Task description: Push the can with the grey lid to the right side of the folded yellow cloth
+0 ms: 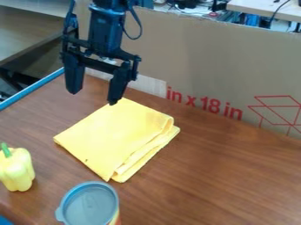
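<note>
Gripper (93, 97) stood wide open and empty near the yellow cloth (115, 136), already folded, layers uneven, no hold taken.

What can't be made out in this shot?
All in the camera view:
- Yellow cloth: inner folds and underside, hidden by its top layer.
- Gripper: whether a fingertip touches the cloth; the slanted view obscures any gap.
- Can: base cut off by bottom edge; contents hidden by lid.
- Blue thing: mostly cut off by the corner.
</note>
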